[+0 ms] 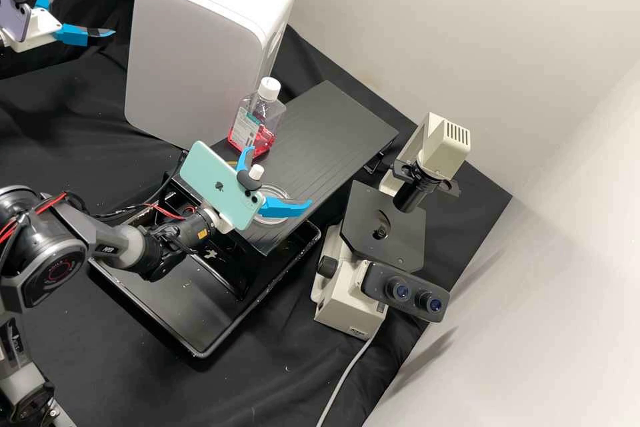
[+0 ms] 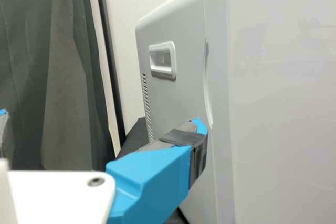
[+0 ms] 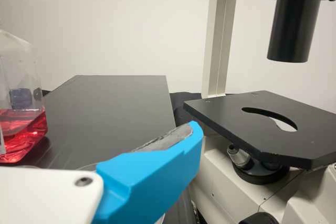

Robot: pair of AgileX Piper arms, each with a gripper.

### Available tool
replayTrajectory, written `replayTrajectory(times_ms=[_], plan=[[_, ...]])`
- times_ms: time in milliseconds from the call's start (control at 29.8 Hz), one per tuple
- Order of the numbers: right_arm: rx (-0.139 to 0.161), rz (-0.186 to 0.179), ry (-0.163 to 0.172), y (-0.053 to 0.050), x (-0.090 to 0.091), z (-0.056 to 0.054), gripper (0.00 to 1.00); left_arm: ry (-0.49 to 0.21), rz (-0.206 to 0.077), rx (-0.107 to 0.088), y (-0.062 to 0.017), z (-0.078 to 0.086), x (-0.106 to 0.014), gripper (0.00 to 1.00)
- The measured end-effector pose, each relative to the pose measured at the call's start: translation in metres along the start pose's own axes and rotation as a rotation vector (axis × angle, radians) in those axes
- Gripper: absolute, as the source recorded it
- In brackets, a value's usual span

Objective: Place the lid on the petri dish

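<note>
Right tool: fingers apart, low over the plate, the nearer arm.
Dish: on the plate, between those fingers, near the flask; lid not distinguishable from it.
Left tool: fingers apart, well off, beside the white box.

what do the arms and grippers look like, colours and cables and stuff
The right arm is dark grey with rounded joints, a red ring on one joint and red and black cables alongside. The right gripper has a white body, bright blue angular jaws with grey pads, and a mint-green phone clamped behind. The left gripper matches, with a pale purple phone.
</note>
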Motion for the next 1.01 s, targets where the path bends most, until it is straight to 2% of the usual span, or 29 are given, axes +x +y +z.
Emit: replayTrajectory(times_ms=[101,268,335,436,536,637,771,871,1005], plan=[[0.000,0.000,0.000,0.000,0.000,0.000,1.00,-0.020,-0.004,-0.022,-0.0031,0.012,-0.002,1.00],[0.000,0.000,0.000,0.000,0.000,0.000,1.00,-0.127,-0.012,-0.030,-0.0122,0.043,-0.011,1.00],[0.000,0.000,0.000,0.000,0.000,0.000,1.00,-0.191,-0.003,-0.024,-0.0198,0.056,-0.017,1.00],[0.000,-0.002,-0.002,0.000,0.000,0.000,1.00,-0.242,-0.002,-0.025,-0.0323,0.066,-0.025,1.00],[0.000,-0.002,-0.002,0.000,0.000,0.000,1.00,-0.277,-0.054,-0.038,-0.0475,0.075,-0.033,1.00],[0.000,-0.002,-0.002,0.000,0.000,0.000,1.00,-0.314,-0.109,-0.036,-0.0601,0.083,-0.042,1.00],[0.000,-0.002,-0.002,0.000,0.000,0.000,1.00,-0.355,-0.151,-0.035,-0.0687,0.093,-0.054,1.00],[0.000,-0.002,-0.002,0.000,0.000,0.000,1.00,-0.379,-0.182,-0.053,-0.0735,0.098,-0.062,1.00],[0.000,-0.002,-0.002,0.000,0.000,0.000,1.00,-0.387,-0.218,-0.092,-0.0779,0.098,-0.070,1.00]])
